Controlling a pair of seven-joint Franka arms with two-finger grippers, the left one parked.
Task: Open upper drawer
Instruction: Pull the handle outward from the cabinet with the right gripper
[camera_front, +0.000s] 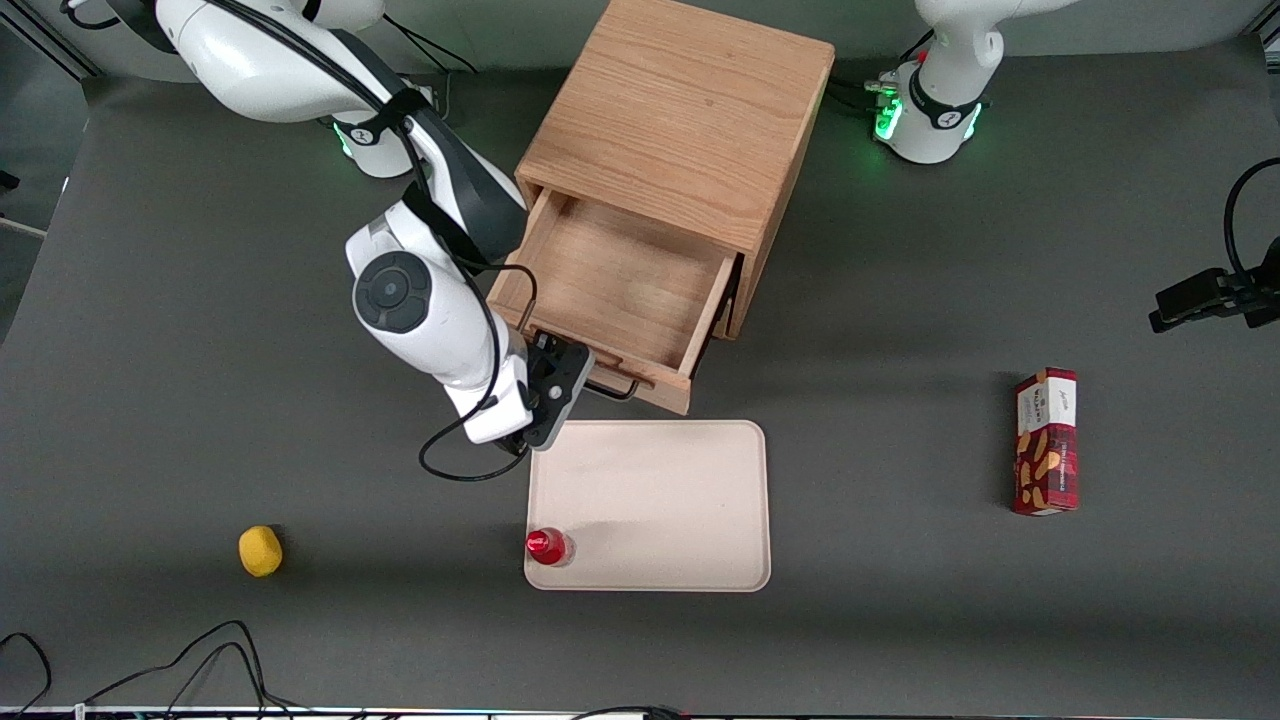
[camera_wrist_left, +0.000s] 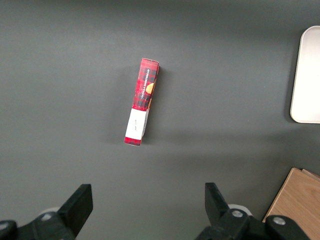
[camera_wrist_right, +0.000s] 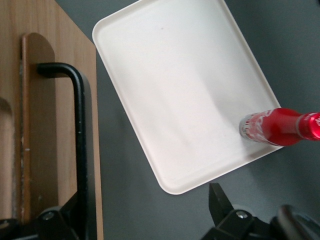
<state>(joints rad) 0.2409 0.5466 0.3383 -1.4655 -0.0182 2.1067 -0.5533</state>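
The upper drawer (camera_front: 620, 290) of the light oak cabinet (camera_front: 680, 110) stands pulled out, and its inside is bare wood. Its black bar handle (camera_front: 615, 390) runs along the drawer front, the side nearest the front camera. My right gripper (camera_front: 580, 372) is at the handle's end toward the working arm. In the right wrist view the gripper (camera_wrist_right: 145, 220) is open, its fingers wide apart. One finger (camera_wrist_right: 60, 222) sits against the handle (camera_wrist_right: 80, 150) on the drawer front (camera_wrist_right: 45, 125); the other finger (camera_wrist_right: 220, 205) hangs over the table. The lower drawer is hidden.
A cream tray (camera_front: 650, 470) lies just in front of the open drawer, with a red bottle (camera_front: 548, 546) on its near corner. A yellow fruit (camera_front: 260, 551) lies toward the working arm's end, and a red box (camera_front: 1046, 441) toward the parked arm's end.
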